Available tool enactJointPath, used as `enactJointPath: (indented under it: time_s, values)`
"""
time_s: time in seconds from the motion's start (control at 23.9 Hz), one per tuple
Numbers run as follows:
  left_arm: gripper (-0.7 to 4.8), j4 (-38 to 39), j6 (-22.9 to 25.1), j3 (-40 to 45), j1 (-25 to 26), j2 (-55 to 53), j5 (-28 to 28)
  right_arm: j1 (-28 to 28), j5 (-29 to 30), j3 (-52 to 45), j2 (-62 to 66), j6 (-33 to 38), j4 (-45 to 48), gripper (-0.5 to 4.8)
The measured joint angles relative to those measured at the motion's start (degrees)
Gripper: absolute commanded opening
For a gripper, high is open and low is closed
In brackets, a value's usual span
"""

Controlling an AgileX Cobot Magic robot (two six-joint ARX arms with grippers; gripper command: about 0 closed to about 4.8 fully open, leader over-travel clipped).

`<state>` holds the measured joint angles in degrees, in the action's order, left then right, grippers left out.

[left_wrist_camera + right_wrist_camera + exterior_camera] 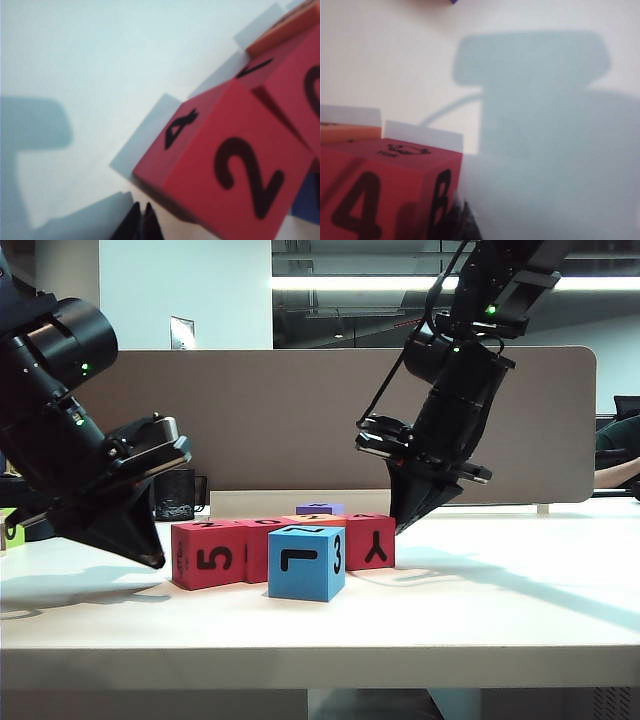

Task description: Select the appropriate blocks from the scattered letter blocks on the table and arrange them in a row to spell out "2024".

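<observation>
A row of letter blocks stands mid-table [480,610]: a red block marked 5 [208,555], another red block [256,540] beside it, an orange block [318,520] behind, and a red Y block [372,540] at the right end. My left gripper [155,560] is shut and empty, with its tip low just left of the 5 block. In the left wrist view that block [230,170] shows faces 2 and 4 next to the gripper [141,212]. My right gripper [402,528] is shut and empty at the Y block's right side. Its wrist view shows the same block [385,195], with faces 4 and B, beside the gripper [462,215].
A blue block marked L and 3 [307,562] stands in front of the row, and a purple block [320,508] lies behind it. A brown divider panel [300,420] closes off the back. A black mug [178,495] and a yellow-green cube [8,530] sit at the far left.
</observation>
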<state>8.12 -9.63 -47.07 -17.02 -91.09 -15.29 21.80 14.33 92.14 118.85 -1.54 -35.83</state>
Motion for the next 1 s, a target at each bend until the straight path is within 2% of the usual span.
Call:
enactJointPath:
  time_s: [0.33,0.71,1.0]
  values:
    - [-0.06,-2.0,-0.5,0.0,0.0,-1.0,-0.8,1.2,1.9,0.0,0.3,0.0,1.1,-0.03]
    - [-0.06,-4.3,-1.2,0.0,0.1,-2.3,-2.1,2.2,1.0,0.0,0.3,0.0,0.9,-0.03]
    - [-0.06,-0.8,1.0,-4.7,0.2,-3.9,-0.8,2.3,0.6,0.1,0.3,0.1,-0.6,-0.03]
